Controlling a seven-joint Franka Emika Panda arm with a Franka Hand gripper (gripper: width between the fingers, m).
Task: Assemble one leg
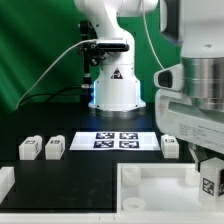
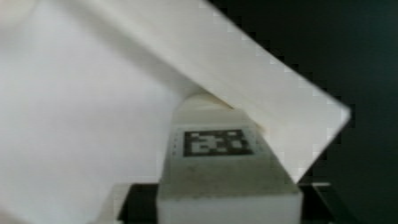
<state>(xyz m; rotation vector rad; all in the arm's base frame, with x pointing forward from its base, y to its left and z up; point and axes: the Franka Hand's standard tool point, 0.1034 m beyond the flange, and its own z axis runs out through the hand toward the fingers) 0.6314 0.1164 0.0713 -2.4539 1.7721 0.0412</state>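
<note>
The pincer (image 1: 208, 172) held the leg (image 2: 217, 160) clamped by its flat sides over the tray-like piece (image 1: 150, 185) at the exterior view's right; it appeared light, rigid, smooth-faced.

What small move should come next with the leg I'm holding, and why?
Probably ease the leg down toward the corner of the large white tray-like piece. The wrist view shows the gripper shut on the leg, right at that piece's corner; whether it is seated cannot be told.
</note>
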